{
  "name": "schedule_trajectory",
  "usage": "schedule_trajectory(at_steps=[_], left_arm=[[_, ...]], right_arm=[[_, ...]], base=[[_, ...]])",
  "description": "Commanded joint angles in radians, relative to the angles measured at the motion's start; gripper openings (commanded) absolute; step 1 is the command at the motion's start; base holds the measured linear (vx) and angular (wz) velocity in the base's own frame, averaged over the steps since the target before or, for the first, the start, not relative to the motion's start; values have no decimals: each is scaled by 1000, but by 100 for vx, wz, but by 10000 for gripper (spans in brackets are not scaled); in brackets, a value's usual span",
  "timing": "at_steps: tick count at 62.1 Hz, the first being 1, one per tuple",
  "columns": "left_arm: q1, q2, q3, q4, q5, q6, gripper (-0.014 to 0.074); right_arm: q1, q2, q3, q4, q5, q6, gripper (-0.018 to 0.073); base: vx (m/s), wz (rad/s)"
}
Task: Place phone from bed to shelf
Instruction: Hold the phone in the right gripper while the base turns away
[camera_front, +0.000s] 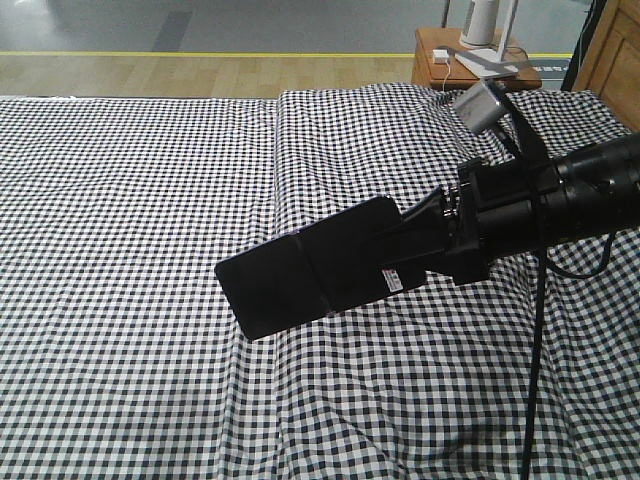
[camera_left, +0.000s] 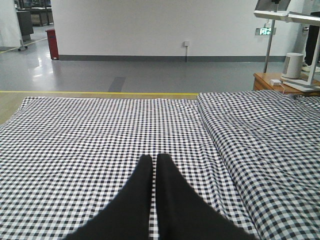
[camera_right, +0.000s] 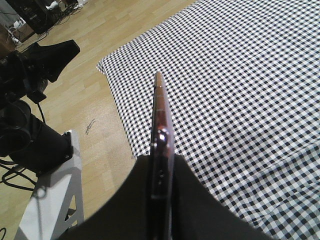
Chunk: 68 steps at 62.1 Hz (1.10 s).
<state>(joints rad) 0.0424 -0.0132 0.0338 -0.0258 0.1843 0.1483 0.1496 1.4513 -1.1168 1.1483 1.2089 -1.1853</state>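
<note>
Phone: thin black slab (camera_front: 300, 265) held in the air over the bed, clear of the sheet. It is near the middle of the front view, with its free end pointing toward 8 o'clock.
Right fingers: (camera_right: 197, 205) clamped on one short end of the phone, one on each broad face. In the wrist view the phone stands edge-on between them, its rose-coloured rim running up toward 12 o'clock.
Left fingers: (camera_left: 137, 200) pressed together with nothing between them, hanging over the sheet at 6 o'clock of their own view.
Bed: black-and-white checked sheet (camera_front: 130, 220) that fills most of every view and is bare under the phone.
Weight: probably light; the single end grip carries it without visible sag.
Stiffness: rigid, so it should not bend or drape.
Surface: glossy faces that are likely slippery, so the hold depends on steady squeeze.
Fragility: probably glass-faced, so it should be set down flat and gently rather than dropped.
Where to hold: across the two broad faces, as now. Most of the length overhangs, so a quick swing could twist it in the grip. The free end can, however, reach the sheet first.
Shelf: not clearly in view.
Nightstand: small reddish one (camera_front: 465, 62) at 1 o'clock in the front view, well apart from the phone.
</note>
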Motion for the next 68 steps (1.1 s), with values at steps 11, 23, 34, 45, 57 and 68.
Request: schedule_trajectory(at_steps=[11, 23, 34, 45, 57, 68], left_arm=[[-4, -13, -21, -9, -72, -6, 1], [-4, -13, -21, -9, -72, -6, 1], [-4, -13, -21, -9, -72, -6, 1], [-4, -13, -21, -9, -72, -6, 1], [-4, -13, -21, -9, -72, -6, 1], [-4, -13, -21, -9, -72, -6, 1]], right_arm=[[-2, -40, -26, 86, 78, 0, -2], [-2, -40, -26, 86, 78, 0, -2], [-2, -40, -26, 86, 78, 0, -2], [-2, -40, -26, 86, 78, 0, -2], [-2, -40, -26, 86, 78, 0, -2], [-2, -40, -26, 86, 78, 0, -2]], base=[[0, 0], [0, 0], [-1, 1], [-7, 2], [-18, 13], [-22, 22]])
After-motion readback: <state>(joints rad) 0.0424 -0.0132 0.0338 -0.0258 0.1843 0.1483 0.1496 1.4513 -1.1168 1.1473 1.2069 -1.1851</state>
